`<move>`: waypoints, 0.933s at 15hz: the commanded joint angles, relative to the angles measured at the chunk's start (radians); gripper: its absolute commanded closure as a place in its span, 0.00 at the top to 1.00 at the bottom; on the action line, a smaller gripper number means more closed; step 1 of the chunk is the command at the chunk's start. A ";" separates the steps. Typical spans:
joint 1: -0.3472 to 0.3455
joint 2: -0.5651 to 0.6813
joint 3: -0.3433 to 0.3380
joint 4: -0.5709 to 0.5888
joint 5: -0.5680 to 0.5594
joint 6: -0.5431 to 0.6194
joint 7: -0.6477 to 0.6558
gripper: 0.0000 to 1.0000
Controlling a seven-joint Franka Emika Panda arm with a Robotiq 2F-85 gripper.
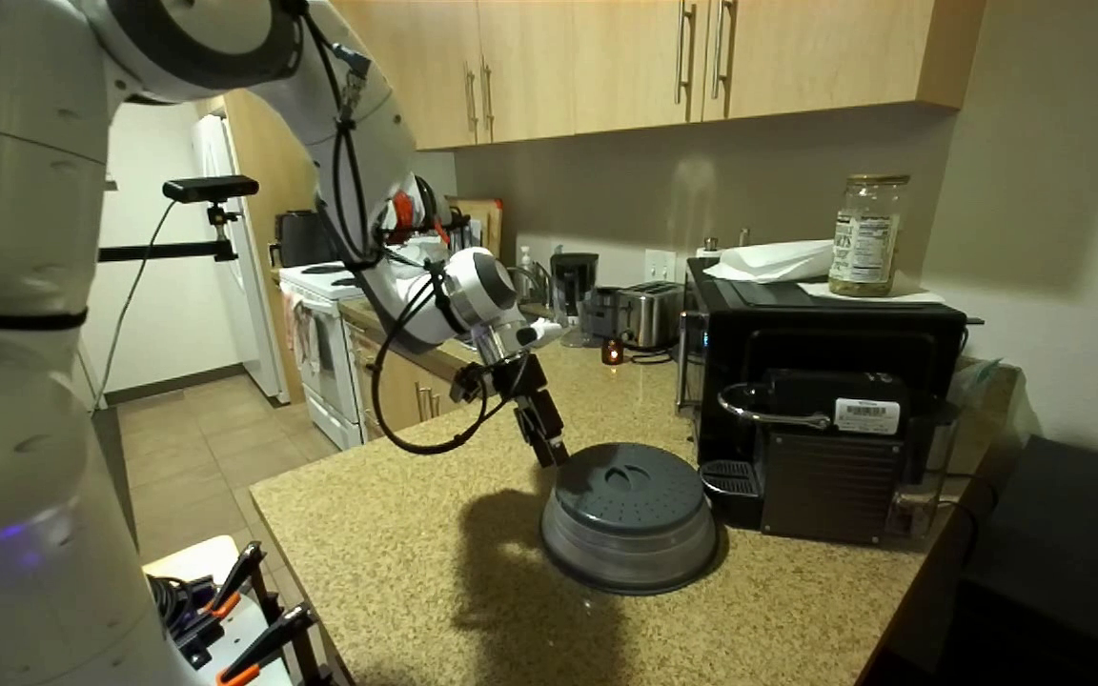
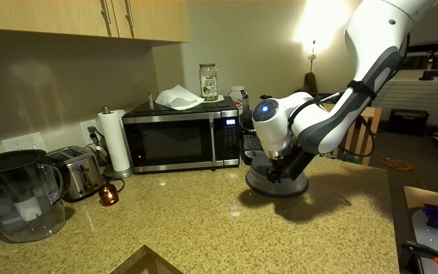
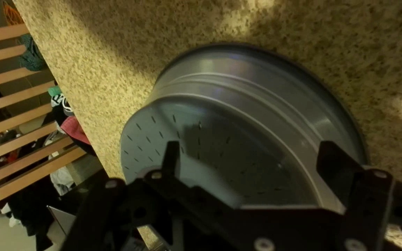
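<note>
Gripper [image 3: 250, 143] jaws stood wide, released. Gray domed cover [image 1: 627, 519] sat on counter [image 1: 368, 510], just right of fingertips [image 1: 554, 452] in exterior view; wrist view showed it beyond gap between 2 fingertips, contact unclear.

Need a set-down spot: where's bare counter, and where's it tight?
Bare: counter in front of the microwave, between the glowing amber jar and the gray cover; also, partly under the arm, the stretch from cover to the edge on the robot's side. Tight: between cover and coffee machine, gripper close by; around pitcher and toaster.
</note>
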 commanded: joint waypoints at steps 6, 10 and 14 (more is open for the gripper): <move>-0.003 -0.154 -0.022 -0.038 0.183 -0.115 -0.104 1.00; -0.008 -0.238 -0.015 -0.051 0.229 -0.140 -0.153 1.00; -0.014 -0.297 -0.013 -0.061 0.289 -0.140 -0.223 1.00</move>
